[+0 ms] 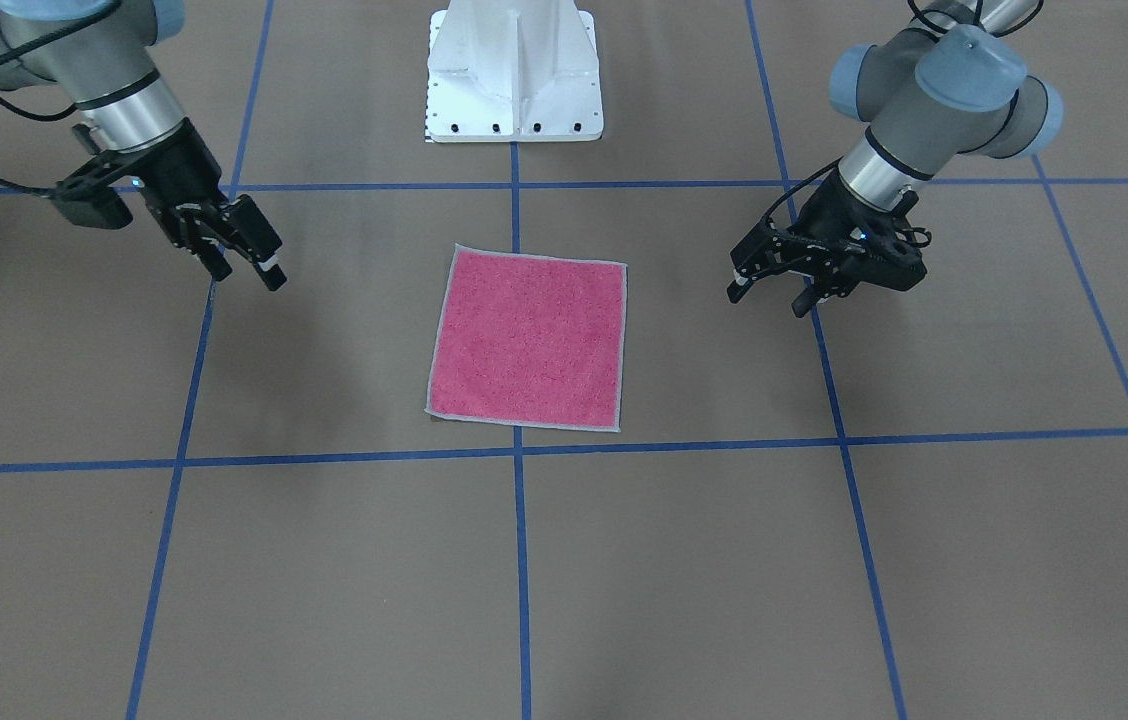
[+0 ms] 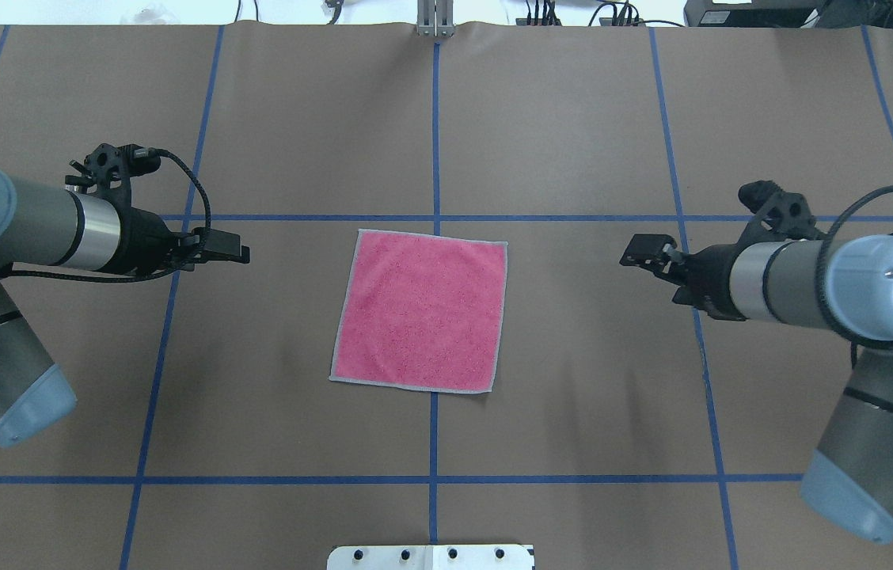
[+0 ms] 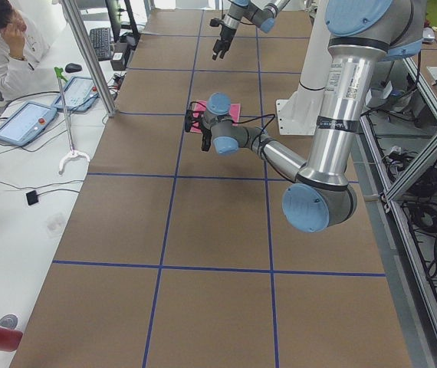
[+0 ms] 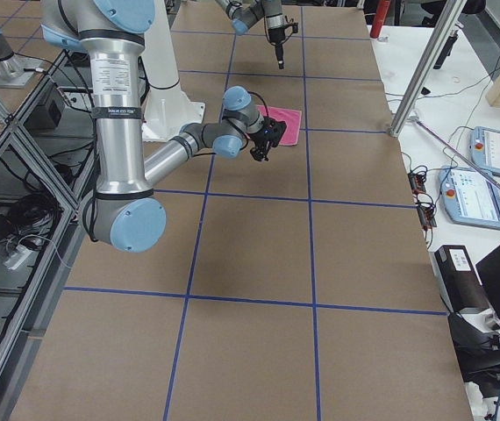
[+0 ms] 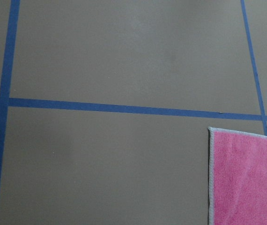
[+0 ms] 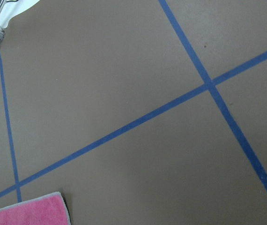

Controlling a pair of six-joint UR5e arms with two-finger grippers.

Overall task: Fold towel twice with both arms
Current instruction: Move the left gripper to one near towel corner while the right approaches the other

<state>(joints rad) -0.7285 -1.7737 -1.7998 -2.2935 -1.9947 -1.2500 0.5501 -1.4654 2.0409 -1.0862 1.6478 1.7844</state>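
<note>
The towel point(image 1: 527, 340) lies flat and unfolded in the middle of the table, pink face up, with a light grey border; it also shows in the overhead view point(image 2: 420, 310). My left gripper point(image 1: 767, 296) hovers open and empty to the towel's side, apart from it, at the left in the overhead view point(image 2: 237, 254). My right gripper point(image 1: 246, 270) hovers open and empty on the opposite side point(image 2: 636, 252). The left wrist view shows one towel corner point(image 5: 246, 180); the right wrist view shows another corner point(image 6: 28, 213).
The white bolted pedestal point(image 1: 514, 75) stands at the robot's edge of the table behind the towel. Blue tape lines point(image 2: 435, 218) grid the brown tabletop. An operator point(image 3: 0, 46) sits at a side bench with tablets point(image 3: 23, 123) beyond the far table edge.
</note>
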